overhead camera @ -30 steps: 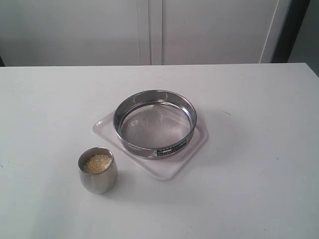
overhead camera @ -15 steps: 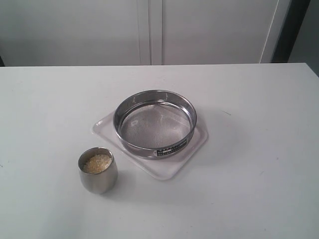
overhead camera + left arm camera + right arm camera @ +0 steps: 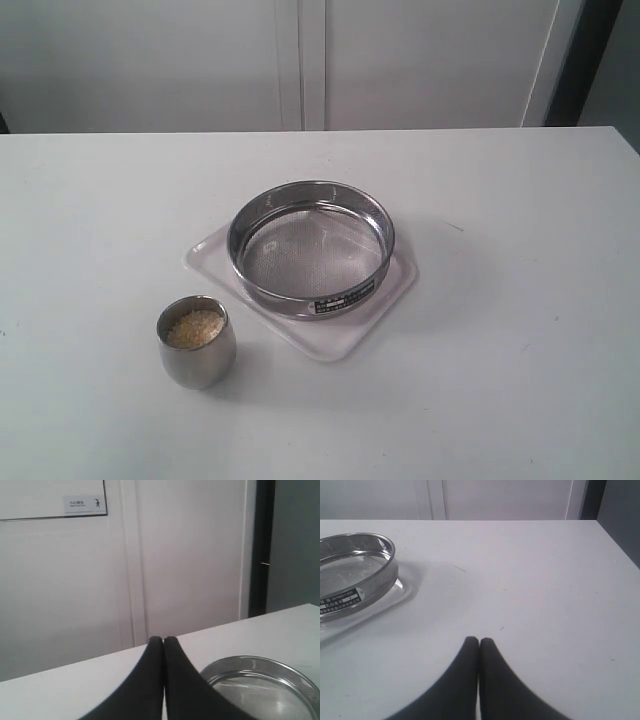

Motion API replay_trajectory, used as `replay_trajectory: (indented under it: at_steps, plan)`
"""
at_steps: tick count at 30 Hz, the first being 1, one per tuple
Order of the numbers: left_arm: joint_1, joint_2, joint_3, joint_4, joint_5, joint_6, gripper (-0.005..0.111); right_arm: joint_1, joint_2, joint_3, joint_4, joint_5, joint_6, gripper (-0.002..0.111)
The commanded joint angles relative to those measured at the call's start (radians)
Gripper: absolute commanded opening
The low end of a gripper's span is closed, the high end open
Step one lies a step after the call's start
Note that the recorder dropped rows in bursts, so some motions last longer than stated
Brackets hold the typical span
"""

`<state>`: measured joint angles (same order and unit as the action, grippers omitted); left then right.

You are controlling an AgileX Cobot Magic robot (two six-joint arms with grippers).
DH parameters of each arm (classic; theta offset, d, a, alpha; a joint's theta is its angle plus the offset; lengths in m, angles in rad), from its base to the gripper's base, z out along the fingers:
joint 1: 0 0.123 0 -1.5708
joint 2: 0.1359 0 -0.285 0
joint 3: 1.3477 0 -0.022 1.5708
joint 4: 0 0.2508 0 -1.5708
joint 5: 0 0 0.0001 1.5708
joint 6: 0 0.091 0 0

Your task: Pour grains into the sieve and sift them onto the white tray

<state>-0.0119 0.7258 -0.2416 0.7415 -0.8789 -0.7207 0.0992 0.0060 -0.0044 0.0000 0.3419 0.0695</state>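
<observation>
Your left gripper (image 3: 163, 639) has its black fingers pressed together with nothing between them, and so does your right gripper (image 3: 479, 640). Both hang over the white table (image 3: 500, 350). The wide, shallow round stainless-steel sieve (image 3: 310, 255) sits on the flat rectangular white plastic tray (image 3: 335, 342) near the table's middle, its mesh bare. The yellow and beige grains (image 3: 194, 327) are in the small rounded steel cup (image 3: 197, 362), which stands upright just beside the tray's near left corner.
</observation>
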Motion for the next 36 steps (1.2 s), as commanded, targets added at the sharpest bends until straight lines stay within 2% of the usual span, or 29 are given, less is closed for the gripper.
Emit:
replay_trajectory:
  at_steps: [1, 6, 9, 14, 19, 22, 28, 29, 32, 33, 36]
  plan:
    - [-0.001, 0.079, -0.018, 0.075, -0.101, -0.024, 0.000, 0.001, -0.006, 0.004, 0.000, -0.006, 0.005, 0.000]
    - [-0.001, 0.157, -0.035, 0.183, -0.177, -0.024, 0.001, 0.001, -0.006, 0.004, 0.000, -0.006, 0.005, 0.000]
    - [-0.001, 0.198, -0.047, 0.225, -0.224, -0.028, 0.013, 0.001, -0.006, 0.004, 0.000, -0.006, 0.005, 0.000]
    - [-0.001, 0.250, -0.050, 0.233, -0.257, -0.027, 0.045, 0.001, -0.006, 0.004, 0.000, -0.006, 0.005, 0.000]
    - [-0.001, 0.302, -0.050, 0.234, -0.342, -0.025, 0.083, 0.001, -0.006, 0.004, 0.000, -0.006, 0.005, 0.000]
    - [-0.001, 0.331, -0.050, 0.231, -0.342, -0.025, 0.096, 0.001, -0.006, 0.004, 0.000, -0.006, 0.005, 0.000]
    - [-0.003, 0.401, -0.052, 0.231, -0.342, -0.024, 0.099, 0.001, -0.006, 0.004, 0.000, -0.006, 0.005, 0.000]
    - [-0.020, 0.423, -0.052, 0.229, -0.342, -0.021, 0.099, 0.001, -0.006, 0.004, 0.000, -0.006, 0.005, 0.000]
    - [-0.113, 0.464, -0.052, 0.222, -0.342, 0.073, 0.099, 0.001, -0.006, 0.004, 0.000, -0.006, 0.005, 0.000]
    - [-0.164, 0.480, -0.052, 0.185, -0.337, 0.134, 0.099, 0.001, -0.006, 0.004, 0.000, -0.006, 0.005, 0.000]
    - [-0.250, 0.522, -0.052, 0.091, -0.308, 0.198, 0.099, 0.001, -0.006, 0.004, 0.000, -0.006, 0.005, 0.000]
